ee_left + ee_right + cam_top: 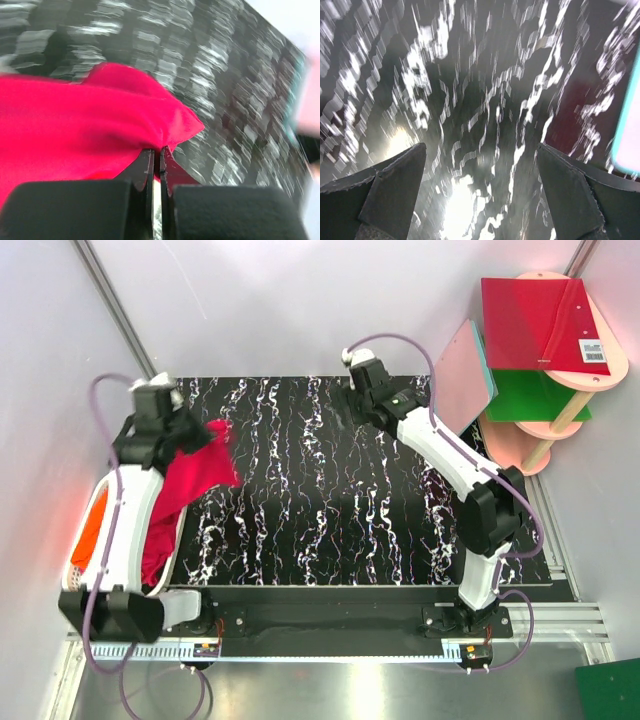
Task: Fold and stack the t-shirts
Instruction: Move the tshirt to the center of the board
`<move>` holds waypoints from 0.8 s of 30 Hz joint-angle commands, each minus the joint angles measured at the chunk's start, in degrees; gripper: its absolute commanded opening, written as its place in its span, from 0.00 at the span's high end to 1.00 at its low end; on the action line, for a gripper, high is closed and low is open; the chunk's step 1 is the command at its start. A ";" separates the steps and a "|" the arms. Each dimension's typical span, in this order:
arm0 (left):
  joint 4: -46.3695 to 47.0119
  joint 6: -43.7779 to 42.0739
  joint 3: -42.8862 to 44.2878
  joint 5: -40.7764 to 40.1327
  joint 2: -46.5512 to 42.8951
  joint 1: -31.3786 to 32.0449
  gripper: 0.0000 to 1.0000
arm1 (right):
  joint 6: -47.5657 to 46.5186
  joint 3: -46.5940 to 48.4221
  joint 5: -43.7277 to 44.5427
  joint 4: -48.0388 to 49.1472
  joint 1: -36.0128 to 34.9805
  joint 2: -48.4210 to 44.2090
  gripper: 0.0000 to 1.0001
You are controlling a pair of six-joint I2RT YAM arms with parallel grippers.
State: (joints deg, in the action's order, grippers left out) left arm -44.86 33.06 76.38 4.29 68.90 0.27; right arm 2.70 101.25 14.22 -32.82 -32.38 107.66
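- Here, the left claw [156, 152] is pinched tight on an edge of the crimson t-shirt [75, 125], holding it up over the left edge of the surface [330, 520].
- From that claw the shirt trails down toward the near-left corner and drapes into the basket [176, 532], beside the orange t-shirt [88, 530].
- The right claw [480, 170] gapes wide and holds nothing, near the far edge and well apart from the cloth.
- The left arm is nearer. Spreading the shirt likely means drawing it rightward onto the surface.
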 commanded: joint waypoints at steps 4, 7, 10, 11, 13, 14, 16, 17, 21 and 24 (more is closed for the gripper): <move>6.10 -3.00 23.86 26.46 13.77 17.90 1.00 | 0.47 11.24 9.06 3.55 -0.67 -5.35 0.00; 6.10 -1.95 33.43 32.78 21.32 24.50 1.00 | -1.20 11.43 13.54 7.49 -0.67 -8.42 0.00; 6.01 0.60 45.20 38.93 29.75 31.00 1.00 | -2.44 10.37 16.28 12.15 -0.67 -11.76 0.00; 6.10 2.17 48.31 40.43 31.89 33.80 1.00 | -4.61 9.93 17.85 13.03 -0.67 -12.81 0.00; 6.01 3.76 55.24 42.81 36.10 35.40 1.00 | -5.86 9.32 19.35 14.80 -0.67 -13.70 0.00; 6.01 4.55 55.80 42.81 36.39 35.58 1.00 | -6.82 8.71 20.23 15.15 -0.58 -14.31 0.00; 6.36 4.56 51.63 39.31 33.94 34.10 1.00 | -7.62 7.91 21.02 15.77 -0.67 -14.67 0.00; 6.71 4.73 48.46 37.73 32.62 33.14 1.00 | -7.88 6.95 21.72 15.85 -0.67 -15.10 0.00; 9.44 8.77 22.41 32.02 23.94 25.41 1.00 | -7.89 4.05 22.43 16.21 -0.67 -16.07 0.00; 9.44 10.35 7.45 29.72 20.49 18.46 1.00 | -7.88 2.29 22.35 16.91 -0.67 -16.60 0.00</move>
State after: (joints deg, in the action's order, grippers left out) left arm -36.29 39.24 98.76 38.54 94.11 26.30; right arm -4.05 105.80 34.33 -18.00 -32.38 92.16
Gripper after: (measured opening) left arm 0.025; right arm 0.994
